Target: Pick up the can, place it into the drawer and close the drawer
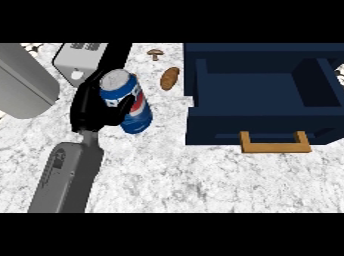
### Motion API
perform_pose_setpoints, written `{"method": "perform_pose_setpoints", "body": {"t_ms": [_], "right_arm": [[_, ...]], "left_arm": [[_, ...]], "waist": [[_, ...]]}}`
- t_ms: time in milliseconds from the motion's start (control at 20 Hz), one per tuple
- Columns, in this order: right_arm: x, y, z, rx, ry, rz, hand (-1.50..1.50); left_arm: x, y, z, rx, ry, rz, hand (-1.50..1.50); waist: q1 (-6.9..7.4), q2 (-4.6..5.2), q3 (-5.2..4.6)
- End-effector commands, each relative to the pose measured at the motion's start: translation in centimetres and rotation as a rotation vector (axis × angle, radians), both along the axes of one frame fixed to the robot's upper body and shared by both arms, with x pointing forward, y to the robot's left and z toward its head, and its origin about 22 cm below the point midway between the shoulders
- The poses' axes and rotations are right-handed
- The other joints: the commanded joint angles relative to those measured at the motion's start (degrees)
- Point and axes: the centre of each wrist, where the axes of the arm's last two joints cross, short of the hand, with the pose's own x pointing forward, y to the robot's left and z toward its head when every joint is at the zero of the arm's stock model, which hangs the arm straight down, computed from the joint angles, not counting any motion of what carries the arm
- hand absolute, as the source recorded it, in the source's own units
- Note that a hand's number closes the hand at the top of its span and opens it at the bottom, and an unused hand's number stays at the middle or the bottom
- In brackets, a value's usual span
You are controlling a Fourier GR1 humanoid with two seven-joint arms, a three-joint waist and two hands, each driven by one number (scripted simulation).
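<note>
Around the can (128, 101), left hand (92, 111) curled.

A blue can (128, 101) with a silver top is held by a black hand (94, 109), whose fingers are curled round its left side. The hand belongs to a grey forearm (66, 177) entering from the lower left. To the right, a dark blue drawer (267, 120) is seen pulled open, its wooden handle (274, 143) facing forward. A brown loaf (170, 78) and a small mushroom (155, 53) lie on the marble counter (204, 180) between can and drawer. A white toaster (77, 62) stands behind the hand.
</note>
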Motion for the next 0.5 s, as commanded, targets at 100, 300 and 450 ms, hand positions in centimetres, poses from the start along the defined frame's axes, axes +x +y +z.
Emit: {"method": "perform_pose_setpoints", "body": {"t_ms": [100,300,450], "right_arm": [[-1.4,0.7,-0.2,0.005,0.005,-0.002,-1.50],[1.4,0.6,0.3,0.018,-0.007,-0.013,-1.50],[1.5,0.3,-0.3,0.018,-0.005,-0.021,-1.50]], "left_arm": [[0.1,-3.0,5.1,0.030,-0.040,-0.005,1.50],[2.5,-4.6,7.0,0.035,-0.053,0.004,1.50],[2.2,-7.3,10.3,0.046,-0.033,-0.007,1.50]], "waist": [[-0.55,0.05,0.00],[-0.28,0.32,-0.03],[-0.37,0.25,-0.01]]}}
